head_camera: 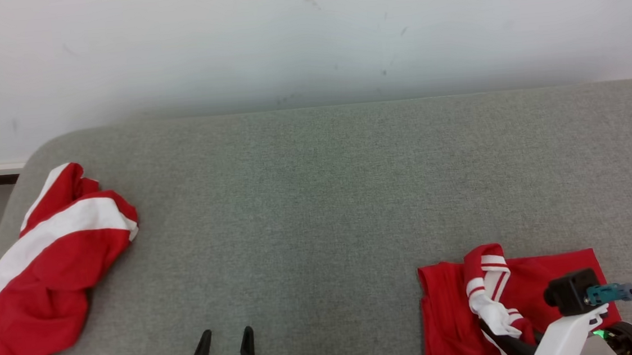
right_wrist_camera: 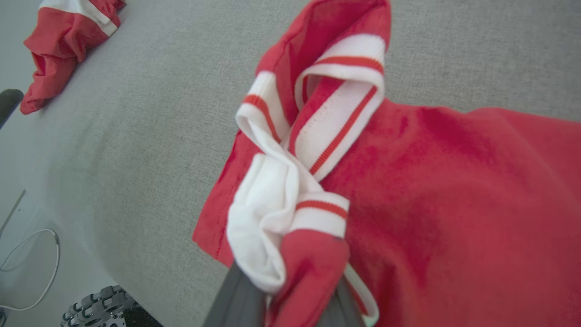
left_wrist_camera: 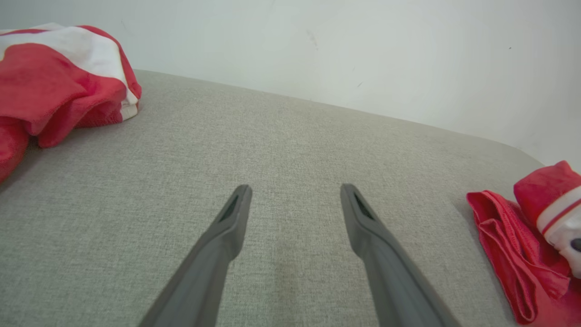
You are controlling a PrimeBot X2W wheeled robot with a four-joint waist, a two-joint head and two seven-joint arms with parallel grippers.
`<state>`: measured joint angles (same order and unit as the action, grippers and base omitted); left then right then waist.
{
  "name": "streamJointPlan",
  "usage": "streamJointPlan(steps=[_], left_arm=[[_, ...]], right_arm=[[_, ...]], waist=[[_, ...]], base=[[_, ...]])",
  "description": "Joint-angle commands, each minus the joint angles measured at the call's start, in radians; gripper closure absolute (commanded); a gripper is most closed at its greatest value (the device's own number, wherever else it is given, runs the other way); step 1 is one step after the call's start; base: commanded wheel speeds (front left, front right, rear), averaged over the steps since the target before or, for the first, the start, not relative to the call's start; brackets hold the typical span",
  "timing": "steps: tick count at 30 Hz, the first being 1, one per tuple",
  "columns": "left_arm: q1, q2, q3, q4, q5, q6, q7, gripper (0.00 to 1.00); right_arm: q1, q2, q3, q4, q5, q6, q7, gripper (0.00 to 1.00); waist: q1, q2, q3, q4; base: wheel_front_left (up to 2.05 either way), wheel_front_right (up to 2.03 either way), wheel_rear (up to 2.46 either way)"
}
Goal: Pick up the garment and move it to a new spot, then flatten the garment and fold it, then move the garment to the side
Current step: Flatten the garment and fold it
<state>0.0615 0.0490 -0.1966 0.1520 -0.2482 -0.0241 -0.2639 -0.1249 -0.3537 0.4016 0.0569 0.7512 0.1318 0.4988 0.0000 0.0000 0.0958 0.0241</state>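
The garment (head_camera: 451, 313) is red with a white, red-striped collar and lies at the near right of the grey cloth-covered table (head_camera: 318, 200). My right gripper (head_camera: 494, 327) is shut on its bunched collar, which rises a little off the flat red body. In the right wrist view the white collar folds (right_wrist_camera: 272, 204) wrap over the two fingers of the gripper (right_wrist_camera: 286, 295), hiding their tips. The left gripper (head_camera: 227, 334) stands open over bare table at the near middle, holding nothing. In the left wrist view its fingers (left_wrist_camera: 296, 188) are spread, with the garment (left_wrist_camera: 504, 236) off to the right.
A second crumpled red garment with a broad white band (head_camera: 52, 266) lies at the table's left edge, by the rounded corner. A pale wall (head_camera: 304, 31) runs behind the table. A white cable (right_wrist_camera: 32, 268) lies on the floor below the near edge.
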Motion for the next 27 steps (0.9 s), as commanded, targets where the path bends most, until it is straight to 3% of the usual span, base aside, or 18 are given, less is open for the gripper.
streamJointPlan(steps=[1,8,9,11,22,27], left_arm=[[0.008,0.003,0.004,0.002,0.005,0.001,0.0,0.0],[0.003,0.003,0.003,0.008,0.012,-0.005,0.0,0.0],[0.002,0.003,0.002,0.009,0.012,-0.005,0.0,0.0],[0.002,0.003,0.002,0.012,0.012,-0.005,0.0,0.0],[0.021,0.003,0.008,0.012,0.01,0.001,0.0,0.0],[0.025,0.003,0.011,0.005,0.014,0.002,0.0,0.0]], right_arm=[[-0.026,0.012,0.013,0.014,-0.011,-0.002,-0.023,0.94],[-0.068,0.051,0.061,0.068,-0.032,-0.002,-0.079,0.88],[-0.072,0.055,0.067,0.075,-0.032,-0.002,-0.084,0.74],[-0.082,0.063,0.078,0.085,-0.04,-0.002,-0.104,0.0],[-0.063,0.144,0.117,-0.002,0.017,-0.002,-0.263,0.0],[-0.032,0.15,0.049,-0.042,-0.071,-0.002,-0.4,0.0]], waist=[[0.0,0.0,0.001,-0.002],[0.0,0.0,0.003,-0.004],[0.0,0.0,0.003,-0.004],[0.0,0.0,0.001,-0.004],[0.0,0.0,-0.017,-0.012],[0.0,0.0,-0.028,-0.024]], base=[[0.0,0.0,0.0],[0.0,0.0,0.0],[0.0,0.0,0.0],[0.0,0.0,0.0],[0.0,0.0,0.0],[0.0,0.0,0.0]])
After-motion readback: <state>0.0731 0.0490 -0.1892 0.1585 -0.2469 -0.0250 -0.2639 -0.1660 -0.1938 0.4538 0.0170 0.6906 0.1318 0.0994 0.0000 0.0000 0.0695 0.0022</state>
